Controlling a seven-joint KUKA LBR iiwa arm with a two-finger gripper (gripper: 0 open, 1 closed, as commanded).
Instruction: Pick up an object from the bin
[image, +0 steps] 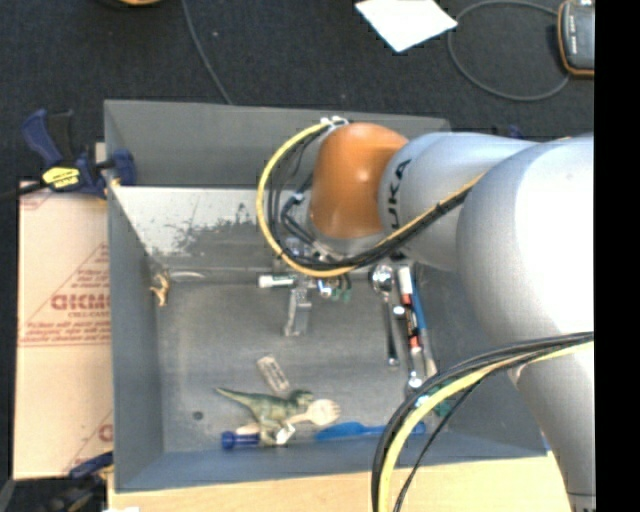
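Pincer (297, 310): hangs low over the middle of the grey metal bin (135, 330), below the rounded orange wrist cover (350, 180). From this angle I cannot tell whether it is spread or pressed together, and nothing is seen pinched in it. It stands over bare floor, apart from every loose item.

Contents, nearest first:
1. Bundle of slim red, white and blue sticks (405, 325), probably pens. It lies lengthwise just right of the pincer and is partly overhung by the silver arm (500, 230).
2. Small beige oblong tag (272, 373), on the floor between the pincer and the front group.
3. Green plastic toy dinosaur (262, 402), on its side near the front wall.
4. Cream-white spoon-shaped piece (320, 411), touching the dinosaur's right end.
5. Two separate blue pieces, along the foot of the front wall: a short dark one at the dinosaur's left, a lighter one to its right.
6. Small yellowish scrap (158, 290), against the left wall and well apart from the rest. Its kind is unclear.

Placement: items 3 to 5 lie heaped together at the front wall, likely because loose things settle where the floor meets a side. With the pincer over empty floor, no pick looks begun. The tag and the pen bundle are the closest candidates. The bundle sits under the arm's own bulk, which may make it awkward to approach.

Markings: "KUKA" in dark letters on the arm's casing (394, 188), beside the orange cover. No writing can be read on any item.
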